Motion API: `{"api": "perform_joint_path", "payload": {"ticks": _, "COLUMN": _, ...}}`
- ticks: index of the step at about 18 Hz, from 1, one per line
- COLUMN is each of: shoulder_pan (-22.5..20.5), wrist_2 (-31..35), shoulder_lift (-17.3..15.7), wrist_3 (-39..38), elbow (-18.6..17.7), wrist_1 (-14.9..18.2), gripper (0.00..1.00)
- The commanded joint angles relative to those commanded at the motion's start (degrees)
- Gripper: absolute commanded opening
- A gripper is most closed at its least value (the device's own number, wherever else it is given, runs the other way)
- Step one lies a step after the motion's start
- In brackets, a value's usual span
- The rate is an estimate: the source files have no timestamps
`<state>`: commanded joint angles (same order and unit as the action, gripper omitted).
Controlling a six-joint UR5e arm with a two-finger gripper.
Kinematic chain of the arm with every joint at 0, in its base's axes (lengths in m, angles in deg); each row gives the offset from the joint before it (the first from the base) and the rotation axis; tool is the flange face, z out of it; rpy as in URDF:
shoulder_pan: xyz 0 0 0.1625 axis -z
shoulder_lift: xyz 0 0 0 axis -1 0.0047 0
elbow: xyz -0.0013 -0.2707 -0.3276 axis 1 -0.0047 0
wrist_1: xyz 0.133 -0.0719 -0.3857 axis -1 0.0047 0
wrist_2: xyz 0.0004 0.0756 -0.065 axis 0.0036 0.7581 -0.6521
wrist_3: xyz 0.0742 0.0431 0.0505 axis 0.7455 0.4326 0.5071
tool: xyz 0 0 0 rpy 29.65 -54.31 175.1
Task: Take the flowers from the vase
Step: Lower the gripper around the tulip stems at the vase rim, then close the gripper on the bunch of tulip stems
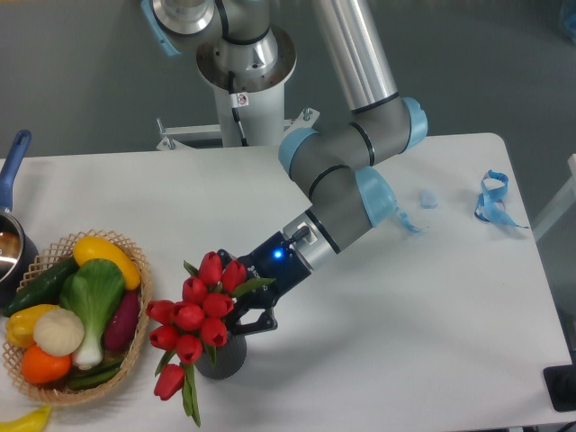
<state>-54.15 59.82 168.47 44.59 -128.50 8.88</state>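
Black, my hand (pixel 241 310) reaches into the flowers (pixel 196 317) from the right; whether its fingers grip them I cannot tell. Flowers stand in the vase (pixel 227 356) on the white counter (pixel 405 342), basket (pixel 126 346) to the left.

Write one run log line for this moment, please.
phase: reach | gripper: at flowers, jaw state unclear | flowers: in vase | lift: not yet done
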Motion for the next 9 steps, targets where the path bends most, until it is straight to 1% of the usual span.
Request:
{"api": "perform_joint_path", "payload": {"ticks": 3, "shoulder_pan": 0.0, "wrist_2": -0.6, "shoulder_lift": -0.4, "wrist_3": -0.4, "elbow": 0.0, "wrist_1": 0.0, "gripper": 0.36}}
{"api": "perform_joint_path", "payload": {"ticks": 4, "shoulder_pan": 0.0, "wrist_2": -0.6, "shoulder_lift": -1.2, "wrist_3": -0.4, "elbow": -0.1, "wrist_1": 0.0, "gripper": 0.36}}
{"api": "perform_joint_path", "payload": {"ticks": 9, "shoulder_pan": -0.4, "wrist_2": -0.8, "shoulder_lift": -3.6, "wrist_3": -2.9, "elbow": 0.1, "wrist_1": 0.0, "gripper": 0.36}}
